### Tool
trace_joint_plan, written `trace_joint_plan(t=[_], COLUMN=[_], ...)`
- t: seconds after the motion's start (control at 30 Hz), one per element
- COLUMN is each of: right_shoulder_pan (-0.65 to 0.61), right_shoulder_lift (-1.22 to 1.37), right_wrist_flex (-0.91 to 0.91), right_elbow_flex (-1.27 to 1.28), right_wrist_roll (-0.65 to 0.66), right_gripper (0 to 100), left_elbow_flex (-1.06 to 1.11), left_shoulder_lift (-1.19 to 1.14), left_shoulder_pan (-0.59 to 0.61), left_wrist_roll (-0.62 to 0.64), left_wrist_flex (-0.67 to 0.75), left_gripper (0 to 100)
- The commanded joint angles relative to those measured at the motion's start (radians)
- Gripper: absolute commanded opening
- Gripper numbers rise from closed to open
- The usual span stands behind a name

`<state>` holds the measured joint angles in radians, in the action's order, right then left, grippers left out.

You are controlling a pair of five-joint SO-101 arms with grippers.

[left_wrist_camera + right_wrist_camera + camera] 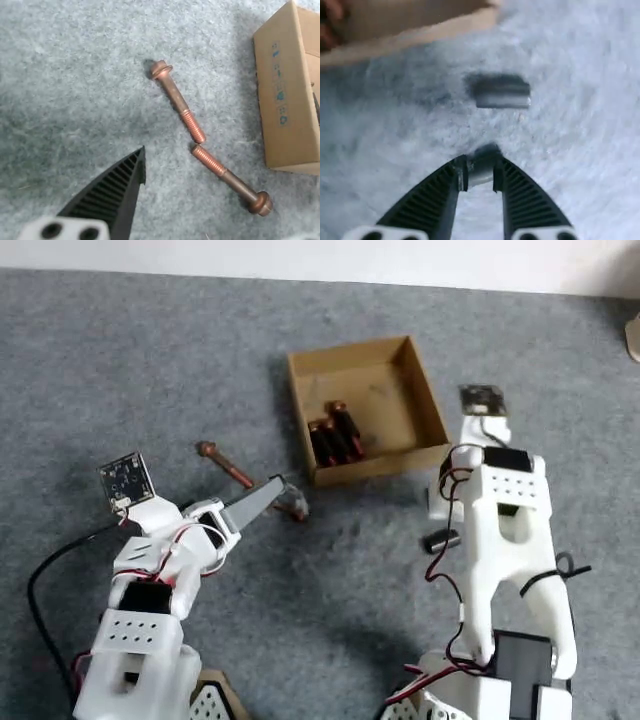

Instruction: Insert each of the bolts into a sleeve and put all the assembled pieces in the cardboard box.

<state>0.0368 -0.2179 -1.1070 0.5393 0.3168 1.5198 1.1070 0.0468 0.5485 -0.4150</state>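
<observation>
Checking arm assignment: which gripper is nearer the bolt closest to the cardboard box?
Left. The left gripper hangs beside that bolt; the right gripper, part shut above a sleeve, sits off past the box.

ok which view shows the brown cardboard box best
The high view: the open brown cardboard box is whole there, with dark-sleeved copper bolts lying inside. The left wrist view catches one outer wall of the box at its edge; the right wrist view, a blurred strip of it.
</observation>
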Motion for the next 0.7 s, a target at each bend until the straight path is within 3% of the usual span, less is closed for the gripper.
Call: trace_joint_plan(t=[0.0, 0.2, 0.3, 0.43, 0.67], right_shoulder_pan=[0.048, 0.094, 0.096, 0.094, 0.058], right_shoulder_lift=[-0.039, -0.038, -0.038, -0.038, -0.018], right_wrist_flex=[0.018, 0.021, 0.042, 0.114, 0.005], right_elbow_flex=[-0.007, -0.033, -0.035, -0.028, -0.027], right_wrist_roll=[0.310, 0.532, 0.692, 0.806, 1.026], right_gripper=[15.5, 27.8, 28.2, 28.2, 28.3], left_elbow_flex=[-0.004, -0.004, -0.004, -0.004, -0.005], left_shoulder_lift=[0.019, 0.019, 0.019, 0.019, 0.019], left_shoulder_pan=[0.007, 0.007, 0.007, 0.007, 0.007], left_wrist_roll=[-0.003, -0.003, -0.003, -0.005, -0.005], left_wrist_flex=[0.003, 0.003, 0.003, 0.003, 0.003], left_gripper=[56, 56, 56, 56, 56])
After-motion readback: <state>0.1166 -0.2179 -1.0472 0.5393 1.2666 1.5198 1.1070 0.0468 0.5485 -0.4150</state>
